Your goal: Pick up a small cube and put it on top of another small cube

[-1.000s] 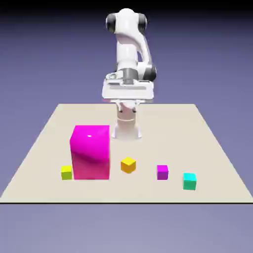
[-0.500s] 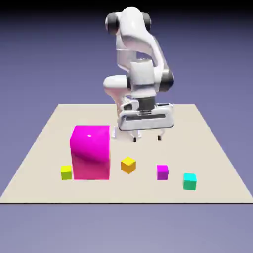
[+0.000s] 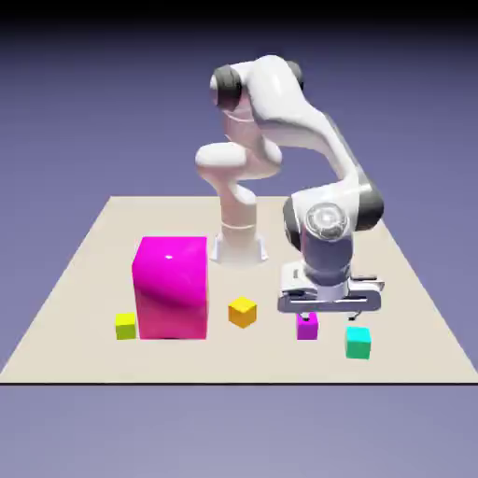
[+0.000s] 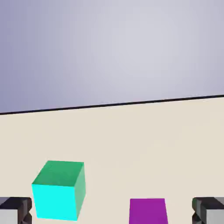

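Gripper (image 3: 330, 316) wide open, empty; lower and nearer bench (image 3: 84, 280) front edge than 0.5 s ago. Tiny teal plain cube (image 3: 358, 342) on bench, just beside gripper, inside one fingertip (image 4: 15, 210) in hand view. Small purple cube (image 3: 307, 325) between fingertips. Both cubes unmoved since earlier frame.

The beige worktop (image 3: 93, 252) carries five cubes in a loose row near its front edge. At the exterior view's left sits a small yellow-green cube (image 3: 125, 326), just beside the big magenta cube (image 3: 170, 288) (by far the largest). Next comes the small orange-yellow cube (image 3: 243, 312), then the small purple cube (image 3: 307, 327), then the teal cube (image 3: 358, 343) at the exterior view's right. All rest flat and unstacked. The robot's base (image 3: 239, 248) stands further back.
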